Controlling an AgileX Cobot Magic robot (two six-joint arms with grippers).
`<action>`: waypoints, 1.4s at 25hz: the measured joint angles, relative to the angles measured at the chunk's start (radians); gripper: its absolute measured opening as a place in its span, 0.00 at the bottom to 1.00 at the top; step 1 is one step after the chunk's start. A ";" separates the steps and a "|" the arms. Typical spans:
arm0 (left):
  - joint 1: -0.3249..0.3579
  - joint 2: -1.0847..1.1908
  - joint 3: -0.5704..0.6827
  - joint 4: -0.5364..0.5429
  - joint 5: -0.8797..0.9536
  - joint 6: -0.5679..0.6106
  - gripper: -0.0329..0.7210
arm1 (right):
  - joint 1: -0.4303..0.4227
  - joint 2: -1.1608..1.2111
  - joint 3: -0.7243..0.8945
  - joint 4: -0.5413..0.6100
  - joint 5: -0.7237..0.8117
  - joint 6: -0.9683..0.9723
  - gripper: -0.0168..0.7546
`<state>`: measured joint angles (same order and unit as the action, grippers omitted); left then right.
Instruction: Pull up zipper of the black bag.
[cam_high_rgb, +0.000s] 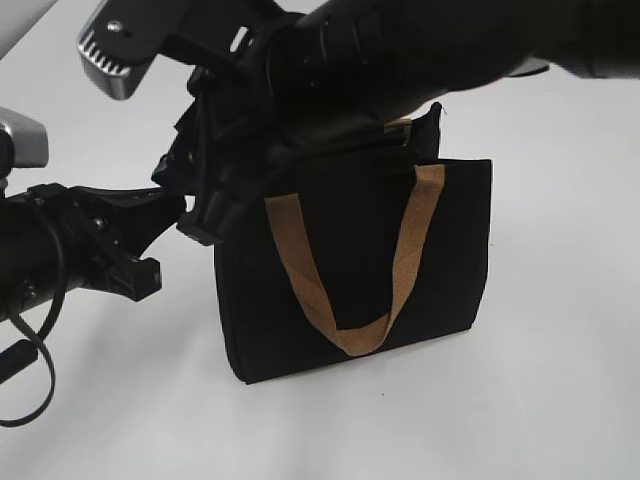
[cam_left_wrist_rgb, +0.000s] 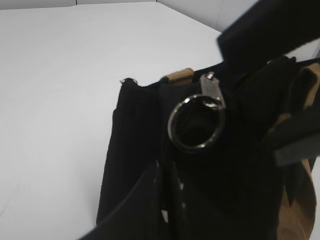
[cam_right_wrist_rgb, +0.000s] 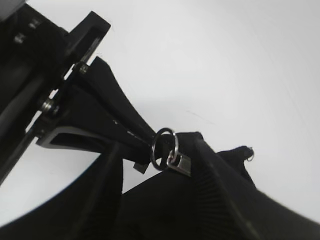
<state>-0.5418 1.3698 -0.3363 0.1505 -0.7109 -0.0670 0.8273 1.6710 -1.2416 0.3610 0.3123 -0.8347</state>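
At frame centre on the white desk (cam_high_rgb: 520, 400), the bag (cam_high_rgb: 350, 270) stands upright. Both end effectors crowd its upper left; whether either grips the zipper (cam_right_wrist_rgb: 170, 152) ring is unclear.

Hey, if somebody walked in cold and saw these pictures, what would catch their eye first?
Probably the black bag standing upright on the white table, its tan handle looping down the front. Next, the bulky black arms crowding in at its top left corner. Up close, the shiny metal ring on the zipper pull stands out, with the right pincer's tip right at it.
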 joint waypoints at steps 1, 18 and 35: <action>0.000 0.000 0.000 0.000 0.000 0.000 0.05 | 0.000 0.015 -0.010 0.000 0.001 -0.009 0.48; 0.000 0.000 0.000 0.034 0.004 0.001 0.05 | 0.000 0.052 -0.016 -0.157 0.042 -0.052 0.26; 0.000 0.000 0.000 -0.100 0.097 0.001 0.05 | -0.007 0.011 -0.016 -0.226 0.112 -0.053 0.02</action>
<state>-0.5418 1.3698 -0.3363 0.0509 -0.6137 -0.0659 0.8201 1.6821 -1.2572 0.1350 0.4238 -0.8881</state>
